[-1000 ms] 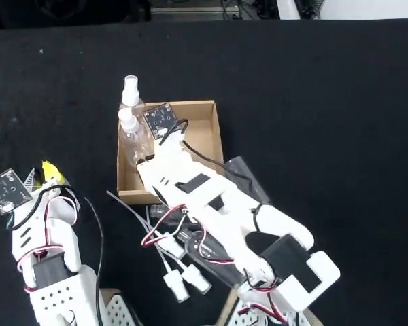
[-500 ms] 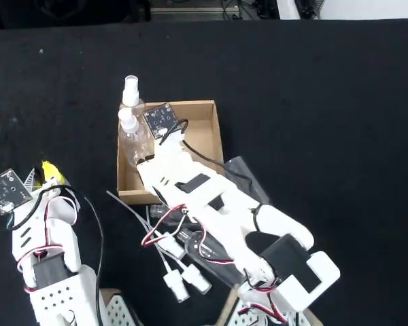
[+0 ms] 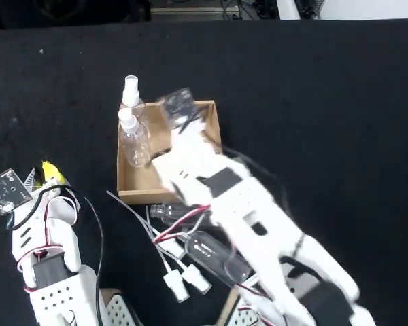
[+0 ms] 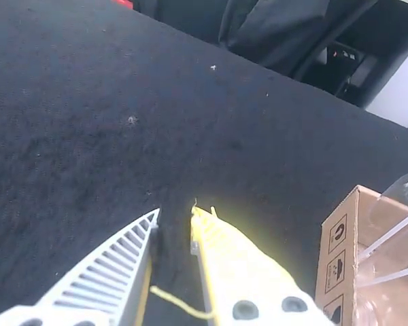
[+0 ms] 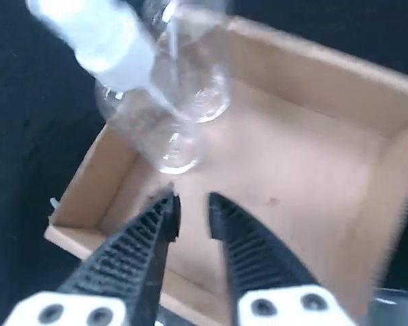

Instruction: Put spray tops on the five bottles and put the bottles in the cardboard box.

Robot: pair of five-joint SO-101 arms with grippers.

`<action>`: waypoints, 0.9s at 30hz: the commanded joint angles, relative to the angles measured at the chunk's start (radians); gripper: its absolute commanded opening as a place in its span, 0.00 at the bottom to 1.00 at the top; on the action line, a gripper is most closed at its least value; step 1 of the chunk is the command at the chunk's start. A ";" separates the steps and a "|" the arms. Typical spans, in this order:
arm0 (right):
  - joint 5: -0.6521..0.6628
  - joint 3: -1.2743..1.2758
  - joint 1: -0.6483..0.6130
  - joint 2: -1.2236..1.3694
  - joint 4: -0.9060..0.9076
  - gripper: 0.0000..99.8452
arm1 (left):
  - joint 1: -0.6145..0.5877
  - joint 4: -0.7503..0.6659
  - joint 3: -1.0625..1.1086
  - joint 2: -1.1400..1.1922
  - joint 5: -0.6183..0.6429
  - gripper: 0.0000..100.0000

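- Over the cardboard box (image 3: 207,129), the right end effector (image 5: 190,198) hangs with its fingers narrowly apart and nothing between them. It points down at bare box floor, just beside the bottles stowed there.
- Two capped bottles (image 3: 134,139) stand upright and touching, packed into one corner of the box (my reading: corner packing leaves floor for the other three).
- On the surface (image 3: 313,102), outside the box and near the arm bases, two uncapped bottles (image 3: 168,212) lie on their sides, one partly under the right arm (image 3: 258,217). I cannot locate a fifth bottle; that arm may hide it.
- Loose spray tops (image 3: 178,285) lie just beside the lying bottles, their thin tubes trailing toward the box. I count at least two.
- The left end effector (image 4: 175,212) sits low over bare surface, off to one side of the box, with its fingers a narrow gap apart and empty (parked clear so the right arm has the box to itself, I judge).
- Status, as I judge it: two of five bottles done.
- Next step, as I judge it: pair a lying bottle with a top. One arm must steady the bottle while the other feeds the tube in, so the left arm has to come into play.
- Risk: the tubes may snag, and the standing bottles look light enough to tip if brushed.
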 commanded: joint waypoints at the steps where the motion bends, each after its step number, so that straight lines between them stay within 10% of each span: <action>1: 0.150 -0.122 0.107 -0.168 0.245 0.14 | 0.015 0.035 0.022 -0.005 -0.054 0.07; 11: 0.474 -0.249 0.385 -0.199 0.818 0.23 | 0.064 0.043 0.022 -0.002 -0.115 0.07; 27: 0.532 -0.107 0.517 0.093 0.554 0.25 | 0.058 0.044 0.022 0.003 -0.115 0.07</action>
